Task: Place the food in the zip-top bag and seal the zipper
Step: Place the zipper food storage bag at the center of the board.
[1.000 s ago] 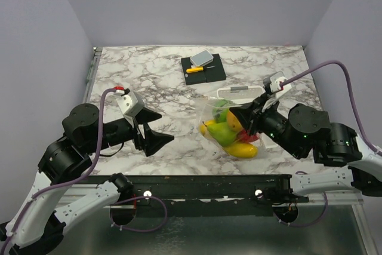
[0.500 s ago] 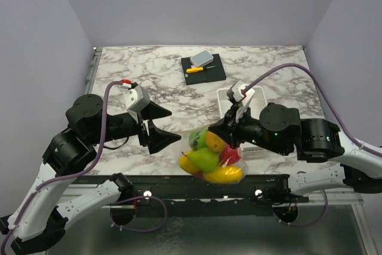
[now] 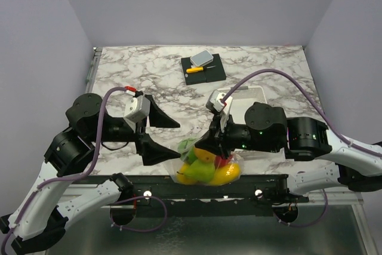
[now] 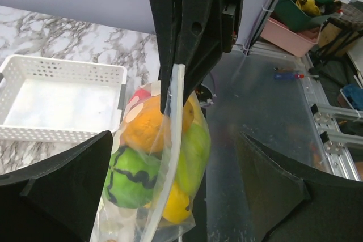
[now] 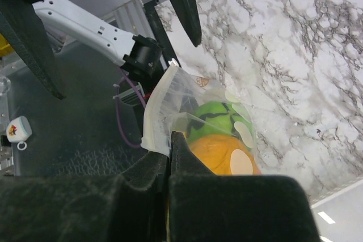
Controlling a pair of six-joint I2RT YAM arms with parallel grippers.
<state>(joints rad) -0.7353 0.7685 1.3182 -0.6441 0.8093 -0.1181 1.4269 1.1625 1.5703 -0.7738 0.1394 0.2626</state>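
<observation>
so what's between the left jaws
The bag of fruit, hanging from the shut right jaws, with the left jaws open either side. The left wrist view shows it.

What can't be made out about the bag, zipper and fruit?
1. Whether the zipper is sealed: the right gripper pinches over part of it in both wrist views; too small in the top view.
2. How many pieces of food: they overlap inside the zip-top bag, whose bottom the left wrist view cuts off.
3. What the grey object beside the knife is: too small, top view.
</observation>
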